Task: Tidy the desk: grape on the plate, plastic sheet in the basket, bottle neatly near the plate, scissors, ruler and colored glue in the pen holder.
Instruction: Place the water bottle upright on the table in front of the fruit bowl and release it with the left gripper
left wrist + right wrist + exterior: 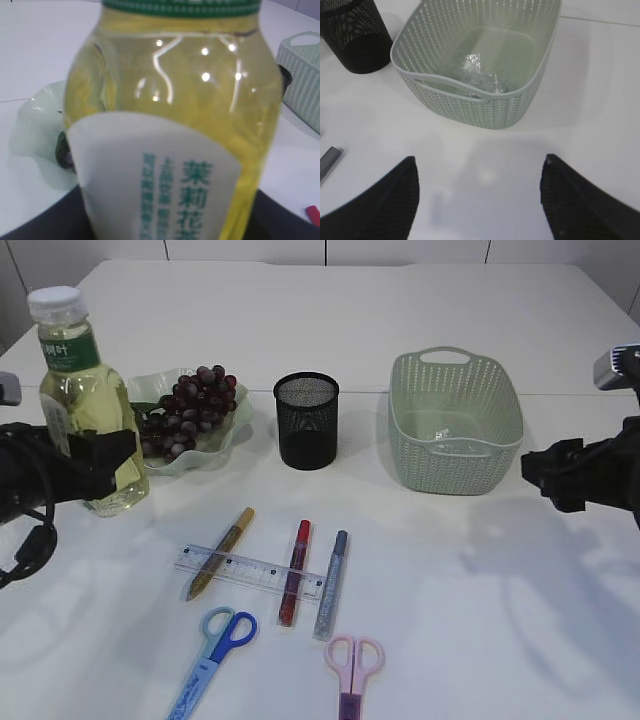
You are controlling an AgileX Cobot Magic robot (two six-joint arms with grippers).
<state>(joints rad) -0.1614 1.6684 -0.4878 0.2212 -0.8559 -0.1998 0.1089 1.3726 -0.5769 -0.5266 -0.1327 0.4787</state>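
at the table's left edge the left gripper (100, 465) is closed around the lower body of the bottle (85, 405), which is held up off the table, leaning slightly, with its white cap on and yellow liquid inside; in the left wrist view the bottle (175, 125) fills the frame between the jaws. just right of it sits the plate (215, 440), with the grape (190, 405) bunch lying on it. toward the middle stands the black mesh pen holder (306, 421). in front of it, nearer the front edge, three glue pens lie side by side: a gold one (222, 550), a red one (295, 570) and a silver one (332, 583), with the clear ruler (250, 571) lying across them. at the front edge lie blue scissors (215, 645) and pink scissors (352, 665). right of the holder is the green basket (455, 410), with the crumpled plastic sheet (480, 77) on its floor. at the right edge the right gripper (479, 197) hovers with jaws spread wide, holding nothing, just before the basket.
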